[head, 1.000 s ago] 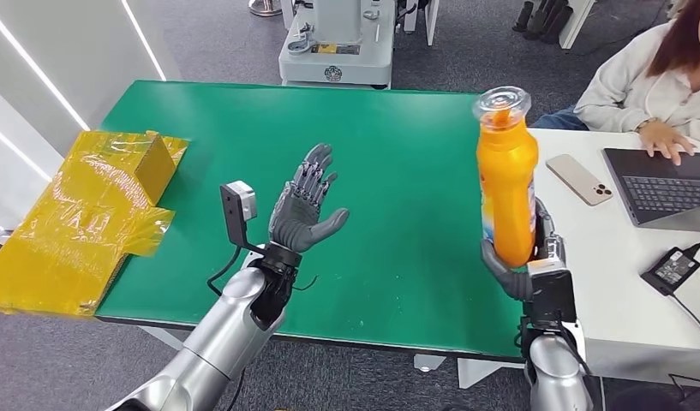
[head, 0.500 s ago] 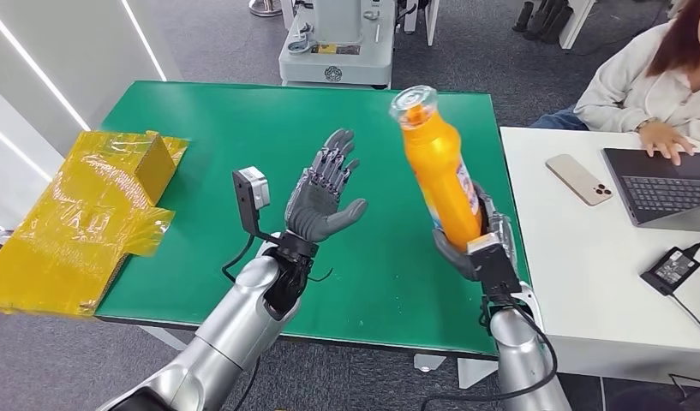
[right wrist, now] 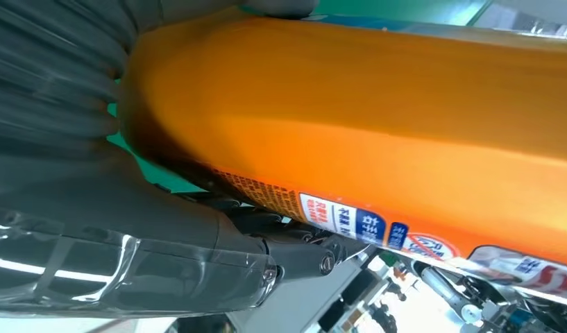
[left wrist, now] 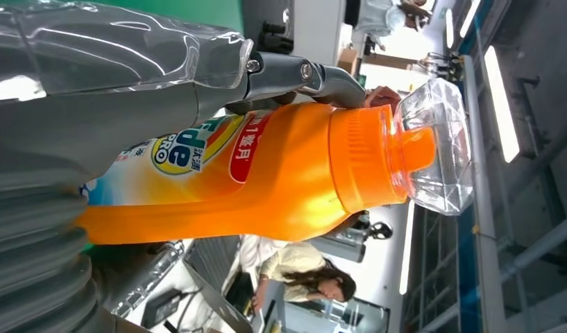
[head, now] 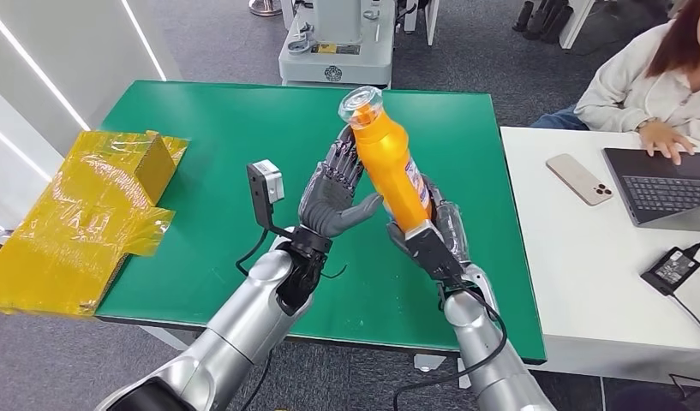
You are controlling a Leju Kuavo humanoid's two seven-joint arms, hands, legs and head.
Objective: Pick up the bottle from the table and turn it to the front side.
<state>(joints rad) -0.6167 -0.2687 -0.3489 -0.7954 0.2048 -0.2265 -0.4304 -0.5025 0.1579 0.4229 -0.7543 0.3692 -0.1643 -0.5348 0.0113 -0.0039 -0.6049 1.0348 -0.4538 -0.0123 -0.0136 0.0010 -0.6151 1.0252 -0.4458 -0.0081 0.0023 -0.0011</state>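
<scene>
While one orange detergent bottle (head: 391,169) is gripped low by the right hand (head: 432,241) above the green table (head: 200,145), tilted left, the left hand (head: 331,199), fingers apart, touches it. One phone (head: 578,179) and one laptop (head: 659,186) lie far right.

We see a glossy orange plastic bottle (head: 391,168) with a clear plastic cap (head: 361,103) and a smooth printed label (left wrist: 197,149). The matt green table (head: 200,128) looks finely textured, and crinkled shiny yellow film (head: 80,214) wraps a box at the frame's left. Brushed silver metal arms (head: 243,317) end in matt grey plastic hands (head: 329,201).
</scene>
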